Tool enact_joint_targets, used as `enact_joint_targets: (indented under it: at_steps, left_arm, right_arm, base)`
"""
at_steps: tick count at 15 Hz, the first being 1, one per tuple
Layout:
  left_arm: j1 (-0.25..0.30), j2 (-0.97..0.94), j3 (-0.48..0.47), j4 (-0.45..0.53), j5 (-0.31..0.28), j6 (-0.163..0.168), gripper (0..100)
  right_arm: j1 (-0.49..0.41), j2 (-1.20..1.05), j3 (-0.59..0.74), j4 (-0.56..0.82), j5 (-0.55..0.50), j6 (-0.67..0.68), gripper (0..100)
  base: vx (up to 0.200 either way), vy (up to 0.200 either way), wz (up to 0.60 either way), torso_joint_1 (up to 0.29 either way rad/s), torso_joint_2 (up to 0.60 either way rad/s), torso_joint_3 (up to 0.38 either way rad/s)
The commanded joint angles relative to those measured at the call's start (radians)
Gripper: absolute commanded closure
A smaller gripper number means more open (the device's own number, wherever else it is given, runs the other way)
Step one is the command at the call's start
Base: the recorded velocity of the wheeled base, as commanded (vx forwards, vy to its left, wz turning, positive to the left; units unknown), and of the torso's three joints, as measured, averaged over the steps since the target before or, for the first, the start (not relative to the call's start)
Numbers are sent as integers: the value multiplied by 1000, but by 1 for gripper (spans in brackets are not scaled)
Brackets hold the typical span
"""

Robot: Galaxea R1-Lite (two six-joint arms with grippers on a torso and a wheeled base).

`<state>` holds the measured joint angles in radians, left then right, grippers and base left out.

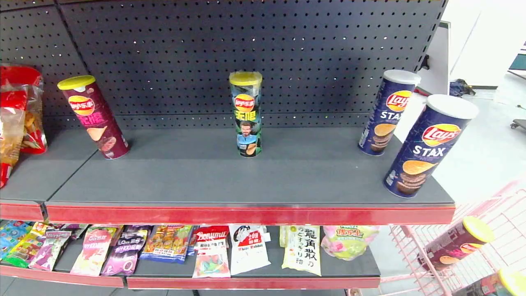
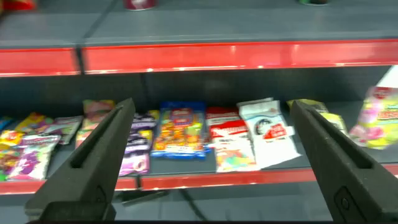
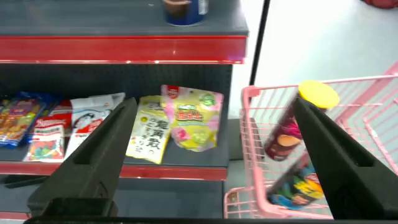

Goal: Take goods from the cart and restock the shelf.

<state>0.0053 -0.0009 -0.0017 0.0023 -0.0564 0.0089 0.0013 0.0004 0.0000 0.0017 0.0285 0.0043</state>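
On the upper shelf (image 1: pixel 287 172) stand a maroon chips can (image 1: pixel 93 117) at the left, a green-and-black can (image 1: pixel 245 114) in the middle and two navy cans (image 1: pixel 388 112) (image 1: pixel 429 146) at the right. The pink wire cart (image 1: pixel 412 254) (image 3: pixel 273 90) is at the lower right, beside the shelf end. It holds a maroon can with a yellow lid (image 1: pixel 456 242) (image 3: pixel 292 124) and a second can (image 1: pixel 495 284) (image 3: pixel 297 186) beneath it. My left gripper (image 2: pixel 212 104) is open in front of the lower shelf. My right gripper (image 3: pixel 214 102) is open too, facing the shelf end and the cart.
Red snack bags (image 1: pixel 18 111) sit on the neighbouring shelf section at far left. Several flat candy and snack bags (image 1: pixel 211 250) (image 2: pixel 180 130) lie along the lower shelf. A dark pegboard (image 1: pixel 246 49) backs the shelf. Bare floor (image 1: pixel 485 135) lies to the right.
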Motion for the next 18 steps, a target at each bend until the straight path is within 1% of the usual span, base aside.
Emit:
enact_joint_targets:
  at_steps: [1,11,18]
  left_arm:
    - [1,1,0,1,0,-1,0]
    - [1,1,0,1,0,0,0]
    - [1,1,0,1,0,-3,0]
  right_arm:
    - [0,0,0,0,-1,0,0]
    - [0,0,0,0,-1,2,0]
    - [0,0,0,0,-4,2,0]
  base:
    - [0,0,-600,2,-2,-2]
    - [0,0,-600,1,0,4]
    - [0,0,0,-12,26,18]
